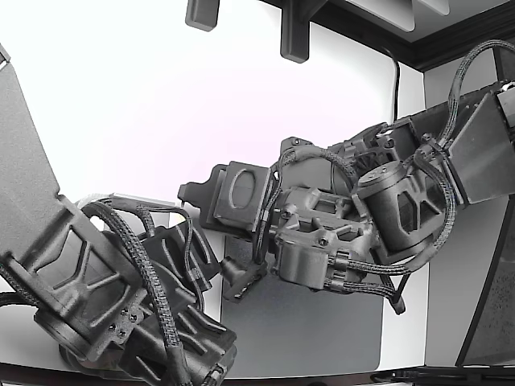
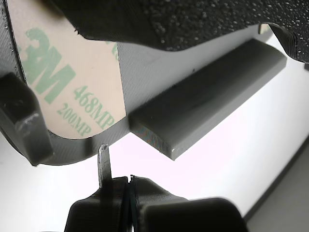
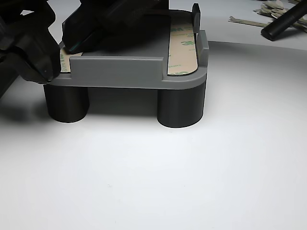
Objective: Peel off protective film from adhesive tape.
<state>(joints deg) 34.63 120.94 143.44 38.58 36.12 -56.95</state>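
Item: grey holder (image 3: pixel 120 72), standing on two dark round legs on the white worktop (image 3: pixel 153 182); used as landmark throughout.

Tape strip, near end of the holder (image 3: pixel 182 50): tan printed film in place, lying flat in its channel, untouched.

Tape strip, far end of the holder (image 2: pixel 72 87): tan film with green print, rounded end showing in the wrist view, partly covered by a dark arm part.

Gripper (image 2: pixel 116 176): just below the rounded edge of the holder, apart from the film. One thin metal tip stood up clear; the other tip was not plainly seen, so whether the jaws were open or closed could not be told. Nothing visibly held.

Second arm (image 1: pixel 121 305): pressed against the holder beside the far strip.

Scraps (image 3: pixel 276 8): pale strips well behind the holder.

Risks, judged: the tip could slip past the film edge and catch the adhesive, or scrape the holder; a pull might shift the holder if not braced.
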